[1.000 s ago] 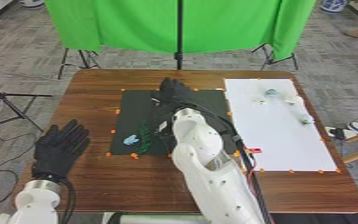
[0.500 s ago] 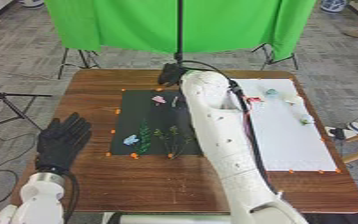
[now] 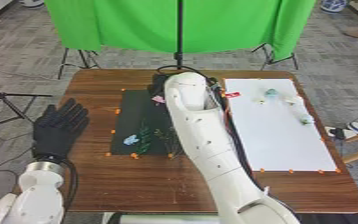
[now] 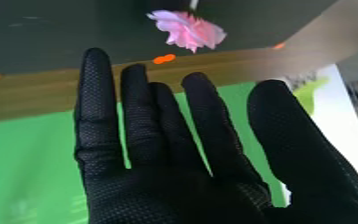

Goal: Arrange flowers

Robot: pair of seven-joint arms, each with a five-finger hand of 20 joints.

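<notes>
In the head view my right hand is at the far edge of the dark mat, partly hidden behind its own arm. Just beside it lies a pink flower. In the right wrist view my right hand has straight, spread fingers and holds nothing; the pink flower is beyond the fingertips, apart from them. A blue flower and green sprigs lie on the dark mat. Pale flowers lie on the white sheet. My left hand is open over the table's left side.
The brown table carries orange markers around both mats. A green cloth hangs on a stand behind the far edge. My right arm crosses above the dark mat's right part.
My right hand first moved away past the mat's far edge, then back slightly to the left, near the pink flower. The left hand has shifted slightly.
</notes>
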